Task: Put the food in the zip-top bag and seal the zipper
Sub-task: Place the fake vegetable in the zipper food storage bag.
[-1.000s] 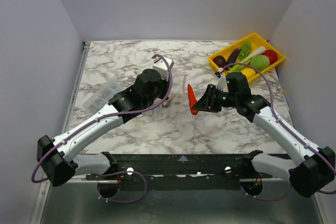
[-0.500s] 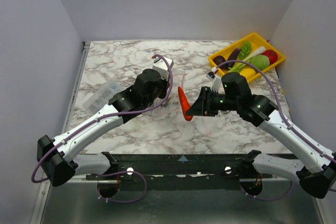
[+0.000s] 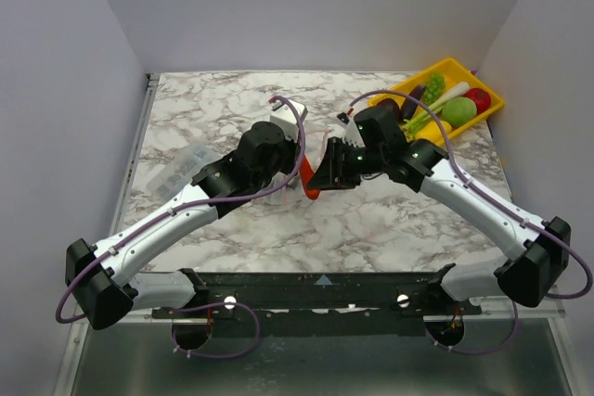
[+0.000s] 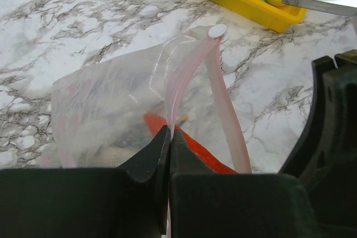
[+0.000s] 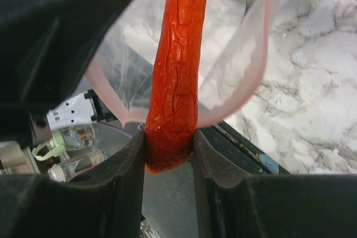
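Tabletop (image 3: 213,104): white marble pattern with grey veins, glossy.

Left pincer (image 4: 169,136): the black fingers are pressed together on the zipper (image 4: 188,68), with no gap beyond the strip itself. The zipper is a narrow, pale pink, flexible band. It splits into two strands that arc away from the grip and meet at a small white round tab (image 4: 217,31).

Zip-top bag (image 4: 106,96): thin clear film, creased and floppy. It hangs from the pinched edge and sags toward the tabletop with its mouth held apart.

Right pincer (image 5: 170,150): narrow, gripping the near end of a red pepper (image 5: 175,65) between its two dark fingers. The pepper is long, tapered and orange-red, and its skin is wrinkled and slightly shiny. In the right wrist view its far end passes between the two pink strands, into the bag's mouth. In the left wrist view we see red through the film, low in the pouch.

From above, the two pincers meet near the tabletop's middle with the pepper (image 3: 313,190) between them.

Yellow tray (image 3: 455,67): rigid plastic with a shallow rim, at the far right corner, well apart from the bag. It holds the rest of the toy food: a green round fruit (image 3: 458,109), a red round fruit (image 3: 479,98), a dark purple eggplant (image 3: 412,96), green stalks and a yellow piece. We cannot make out finer detail on these.
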`<state>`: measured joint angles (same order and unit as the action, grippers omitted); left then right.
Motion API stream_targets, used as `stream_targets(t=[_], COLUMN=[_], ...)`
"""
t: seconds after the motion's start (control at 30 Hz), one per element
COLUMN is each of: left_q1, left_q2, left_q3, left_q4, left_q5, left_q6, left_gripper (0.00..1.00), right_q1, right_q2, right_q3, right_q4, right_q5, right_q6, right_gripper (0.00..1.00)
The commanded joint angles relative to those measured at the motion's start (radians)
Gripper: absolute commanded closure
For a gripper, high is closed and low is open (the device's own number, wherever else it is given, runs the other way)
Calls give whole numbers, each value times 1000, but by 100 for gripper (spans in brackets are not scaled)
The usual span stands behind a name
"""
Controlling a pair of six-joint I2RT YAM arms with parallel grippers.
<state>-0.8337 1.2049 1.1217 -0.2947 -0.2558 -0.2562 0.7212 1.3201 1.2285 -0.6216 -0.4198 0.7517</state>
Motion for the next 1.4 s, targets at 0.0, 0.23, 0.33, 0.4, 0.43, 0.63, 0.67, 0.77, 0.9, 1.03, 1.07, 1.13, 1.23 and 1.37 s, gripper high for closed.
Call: stream_targets(t=[0.0, 0.23, 0.33, 0.4, 0.43, 0.63, 0.67, 0.77, 0.9, 1.03, 1.07, 1.13, 1.23, 1.37], left_q1=[-10, -11, -12, -12, -12, -12, -12, -12, -12, -12, -12, -12, -12, -12], left_q2=[2, -18, -26, -34, -37, -50, -50, -52, -56, -52, -50, -47, -50, -48], left_q3=[9, 5, 6, 1, 1, 0, 0, 0, 1, 1, 5, 12, 7, 12], left_q4=[19, 19, 17, 20, 20, 23, 22, 19, 19, 20, 17, 12, 12, 8], left_q5=[31, 43, 41, 41, 41, 54, 53, 47, 50, 58, 59, 59, 63, 53], left_q6=[-10, -17, -15, -15, -14, -18, -18, -17, -17, -19, -20, -22, -23, -21], left_gripper=[100, 100, 100, 100, 100, 100, 100, 100, 100, 100, 100, 100, 100, 100], right_q1=[7, 7, 7, 7, 7, 7, 7, 7, 7, 7, 7, 7, 7, 7], right_q2=[93, 221, 249, 255, 254, 275, 278, 283, 260, 200, 184, 156, 117, 59], right_q3=[83, 160, 172, 162, 155, 121, 116, 106, 86, 63, 63, 72, 87, 108], right_q4=[33, 57, 59, 76, 88, 157, 165, 169, 172, 161, 152, 109, 40, -47], right_q5=[-2, 37, 77, 99, 117, 181, 194, 213, 209, 208, 215, 246, 310, 428], right_q6=[-15, -30, -48, -45, -42, -34, -34, -32, -26, -13, -14, -27, -51, -75], right_gripper=[99, 96, 89, 84, 81, 51, 46, 38, 37, 37, 37, 37, 38, 40])
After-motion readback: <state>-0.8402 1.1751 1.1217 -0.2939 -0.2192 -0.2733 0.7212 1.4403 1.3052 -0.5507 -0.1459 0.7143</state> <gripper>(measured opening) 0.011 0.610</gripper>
